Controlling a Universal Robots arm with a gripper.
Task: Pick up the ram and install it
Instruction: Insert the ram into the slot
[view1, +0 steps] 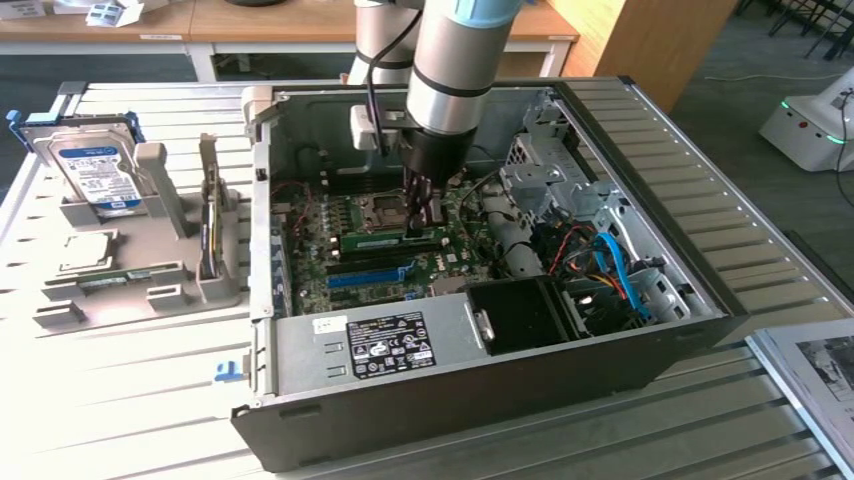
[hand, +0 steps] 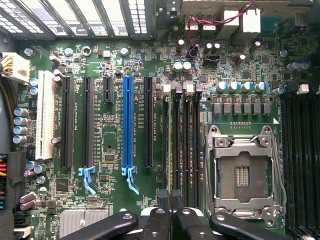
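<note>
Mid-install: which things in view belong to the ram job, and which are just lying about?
Job: the ram, held in the shut gripper; memory slots beside the processor socket; the open computer case.
Lying about: hard drive and processor chip, in the grey holder outside the case.

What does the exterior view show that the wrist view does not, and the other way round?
Exterior view: the arm, the whole open computer case, its power supply, and, beside the case on the exterior view's left, a grey holder with the hard drive and the processor chip.
Wrist view: the white expansion slot and rows of small capacitors.
Both: the motherboard, the blue slot, the empty processor socket, and the end effector shut on the ram at the memory slots.
</note>
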